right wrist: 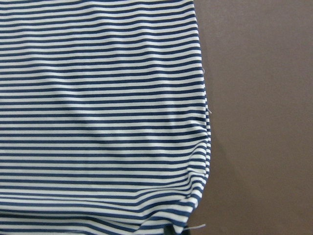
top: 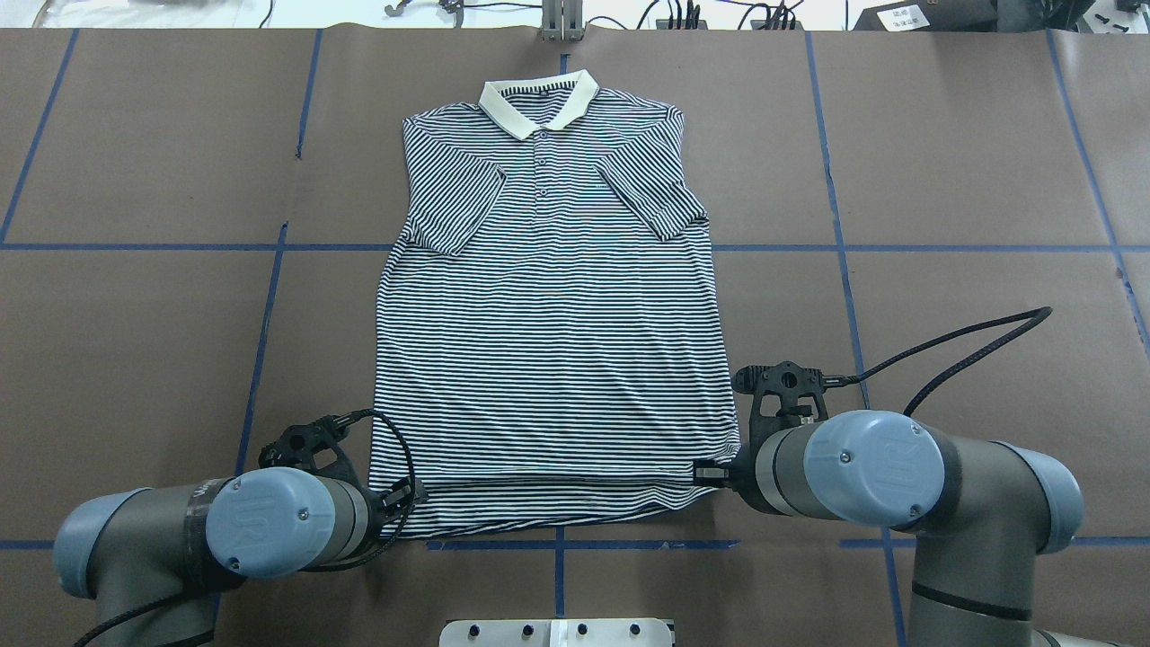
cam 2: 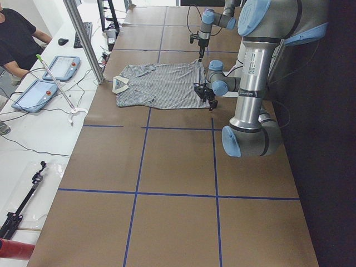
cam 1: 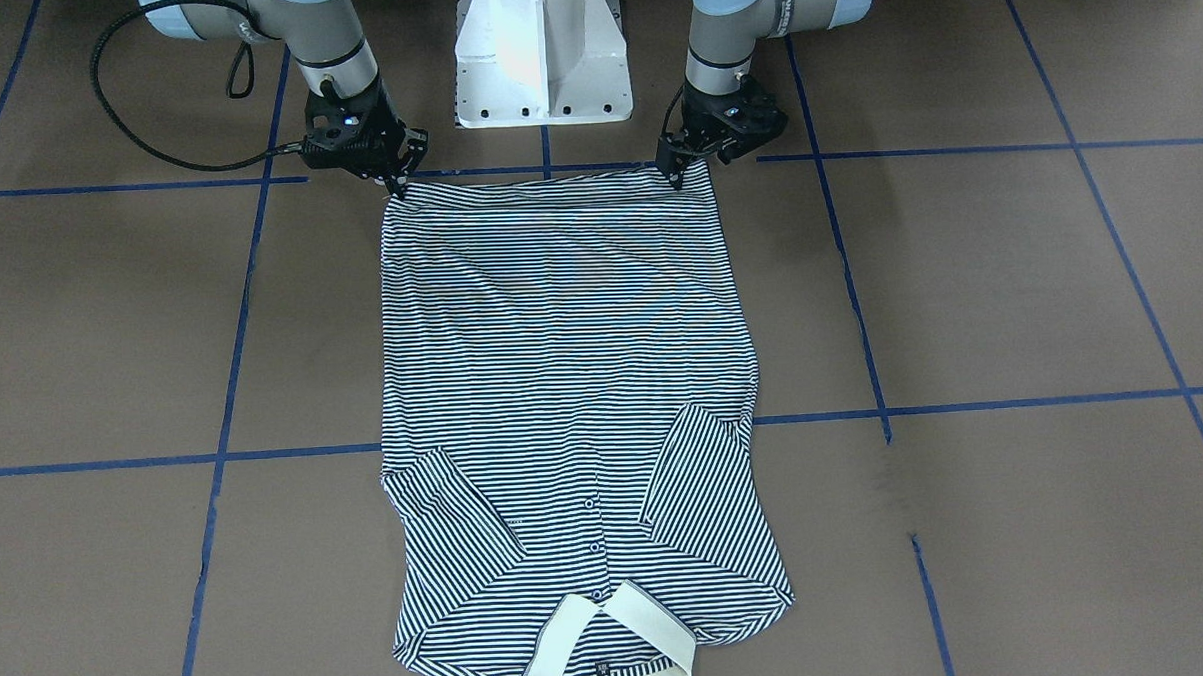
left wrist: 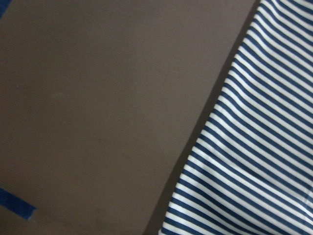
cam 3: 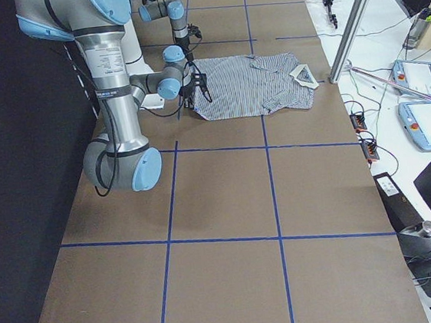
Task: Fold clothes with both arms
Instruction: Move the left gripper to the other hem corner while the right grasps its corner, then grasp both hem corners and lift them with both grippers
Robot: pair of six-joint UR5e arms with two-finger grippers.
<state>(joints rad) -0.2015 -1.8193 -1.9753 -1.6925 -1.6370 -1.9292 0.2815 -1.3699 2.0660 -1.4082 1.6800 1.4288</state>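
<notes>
Two grippers sit at the near hem of the shirt [top: 548, 341], one at each corner, just ahead of the white base [cam 1: 542, 70]. We see the left gripper [cam 1: 678, 171] with its fingers still open at the hem corner on its side. The right gripper [cam 1: 397, 182] pinches the opposite corner; in the right wrist view the cloth bunches in small gathers toward that grip. In the left wrist view the shirt's edge throws a dark shadow on the table [top: 135, 359]. Along the hem we see a narrow band set off by a crease running across. Beyond it the shirt lies front up and fairly flat on the brown table, crossing a blue tape line [top: 135, 245]. Farther out, the short sleeves [top: 454, 202] are folded in over the chest, on either side of the buttons [top: 542, 163]. Farthest from the robot lies the cream collar [top: 537, 101], near the table's far edge. Past that edge, in the left side view, a person [cam 2: 15, 39] sits by a tablet [cam 2: 60, 67].
</notes>
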